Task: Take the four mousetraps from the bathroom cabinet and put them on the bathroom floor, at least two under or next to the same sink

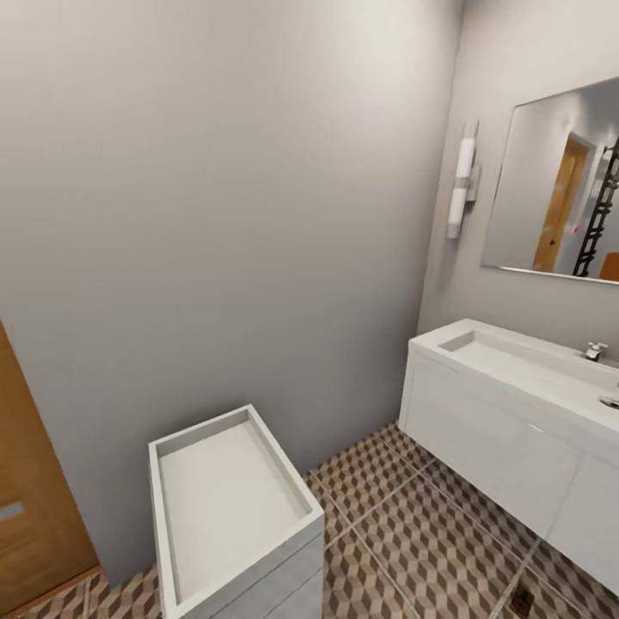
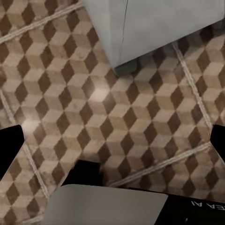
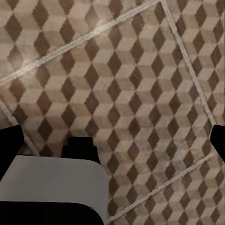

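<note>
The mousetraps are out of view. The bathroom floor (image 1: 413,533), tiled in a brown and beige cube pattern, spreads across the lower right of the head view. At the right, the white sink (image 1: 516,357) with a chrome faucet (image 1: 593,351) sits on a white panelled vanity (image 1: 490,447). My left gripper (image 2: 112,145) hangs open over the bare floor (image 2: 93,93), with nothing between its black fingertips (image 2: 9,150). Likewise, my right gripper (image 3: 112,140) is open above the tiles (image 3: 131,70), holding nothing.
A white box-like unit with a shallow recessed top (image 1: 228,507) stands against the grey wall at lower left; its base (image 2: 154,28) is near the left gripper. A wooden door (image 1: 34,507) is at far left. A mirror (image 1: 559,185) and a wall light (image 1: 462,180) hang above the vanity.
</note>
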